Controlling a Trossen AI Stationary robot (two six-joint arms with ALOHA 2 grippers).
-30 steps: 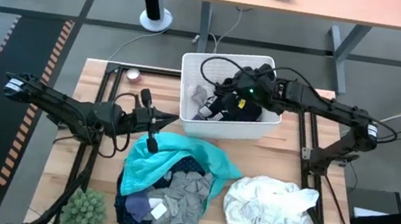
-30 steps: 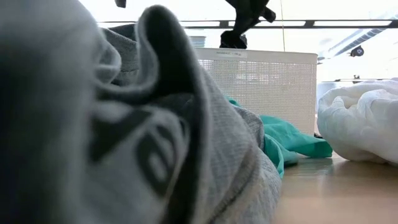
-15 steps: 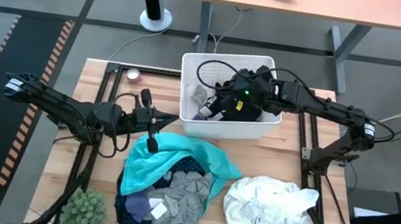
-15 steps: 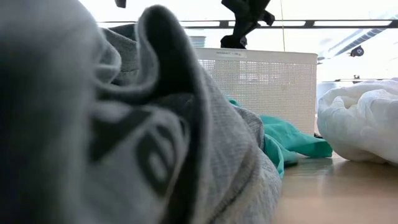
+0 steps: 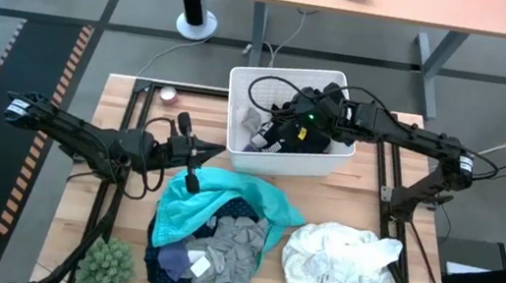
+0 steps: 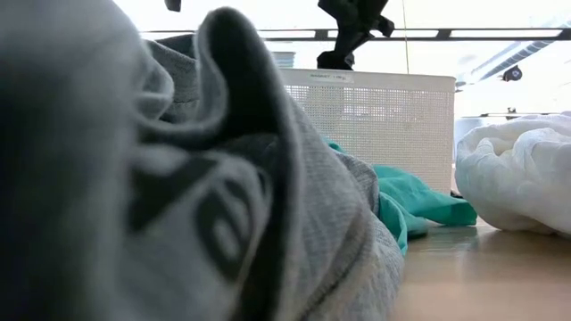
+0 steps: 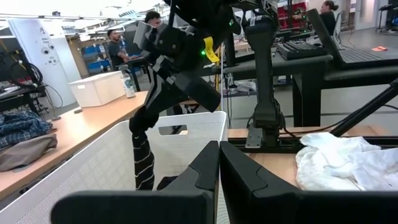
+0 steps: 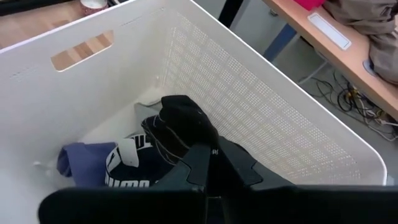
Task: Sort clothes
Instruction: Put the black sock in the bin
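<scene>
High view: your right gripper [image 5: 287, 125] hangs over the white bin [image 5: 241, 82], clenched on a dark sock; open only once it is low inside. The left gripper [image 5: 193, 158] waits clenched and empty beside the teal garment [image 5: 193, 203].
Low view: the grey garment [image 6: 134, 178] fills the foreground.
Left wrist view: the striped sock [image 7: 143, 160] dangles limp into the bin.
Right wrist view: black garments with white print [image 8: 134, 171] lie on the bin floor
</scene>
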